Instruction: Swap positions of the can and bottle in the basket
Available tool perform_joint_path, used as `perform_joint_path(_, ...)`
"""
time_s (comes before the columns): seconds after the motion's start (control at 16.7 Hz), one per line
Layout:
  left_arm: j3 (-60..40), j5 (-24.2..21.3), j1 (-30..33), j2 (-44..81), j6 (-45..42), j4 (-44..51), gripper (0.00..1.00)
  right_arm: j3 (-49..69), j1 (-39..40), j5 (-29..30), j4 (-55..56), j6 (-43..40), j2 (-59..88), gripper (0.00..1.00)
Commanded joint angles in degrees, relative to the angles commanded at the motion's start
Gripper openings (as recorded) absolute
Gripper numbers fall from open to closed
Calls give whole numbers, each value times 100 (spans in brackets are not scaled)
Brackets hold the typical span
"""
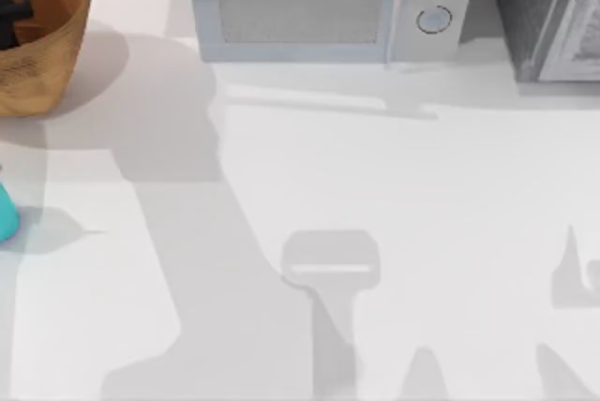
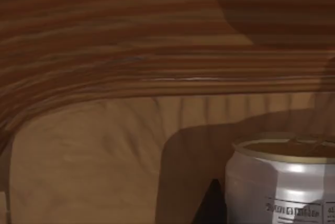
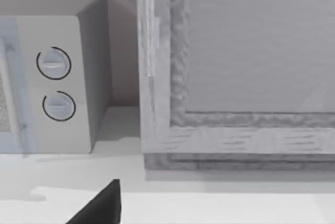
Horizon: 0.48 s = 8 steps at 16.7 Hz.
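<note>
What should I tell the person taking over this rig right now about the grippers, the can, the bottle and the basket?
Left gripper: down inside the basket at the table's back left corner, close beside the can; whether it has a grip cannot be told.
Right gripper: facing the grey cabinet, idle; one dark fingertip in its wrist view.
Bottle: standing on the table at the left edge, outside the basket.
Done: nothing visibly swapped.
Left: take the can out of the basket, put the bottle in.
</note>
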<state>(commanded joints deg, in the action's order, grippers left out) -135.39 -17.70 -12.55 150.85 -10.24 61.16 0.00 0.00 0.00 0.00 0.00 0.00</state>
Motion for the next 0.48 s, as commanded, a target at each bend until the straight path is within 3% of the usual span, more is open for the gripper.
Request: perform_joint_path(0.48,69,-28,43,-292,30,8,0,0,0,0,0,0,0,100)
